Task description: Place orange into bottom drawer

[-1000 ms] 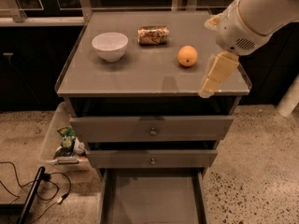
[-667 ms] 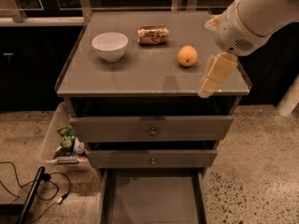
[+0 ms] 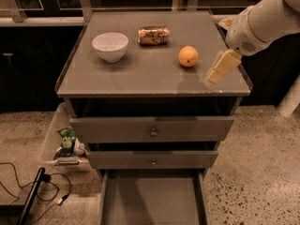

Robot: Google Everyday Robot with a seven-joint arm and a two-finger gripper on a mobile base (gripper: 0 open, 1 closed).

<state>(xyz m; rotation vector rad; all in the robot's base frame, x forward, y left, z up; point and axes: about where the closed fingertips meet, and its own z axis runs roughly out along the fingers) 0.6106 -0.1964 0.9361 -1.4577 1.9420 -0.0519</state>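
Dark cupboards and glass fill the back of the room, and the floor (image 3: 255, 172) is pale stone with little dark specks. A grey cabinet stands in the middle with a flat grey tabletop (image 3: 140, 76).

The orange (image 3: 188, 56) is small, round and bright, with a dark spot on its skin. It sits on the tabletop toward the right side of the picture. A white bowl (image 3: 110, 46) stands well apart from it on the other side. A brown-gold can (image 3: 153, 35) lies on its side between them, farther back.

Two upper drawers (image 3: 151, 128) with small knobs are pushed in. The bottom drawer (image 3: 152, 200) is pulled out, showing its flat grey floor. Beside the cabinet is a clear bin (image 3: 51, 139) with some packets in it, and black cables (image 3: 23, 182) lie on the floor.

The white arm (image 3: 260, 22) reaches in from the upper right. Its gripper (image 3: 224, 67) is pale tan and hangs over the front right corner of the tabletop, near the orange but not touching it. The jaws are open.

Since a moment ago, the gripper has moved a little higher in the picture. The orange, bowl, can and drawers are all where they were.
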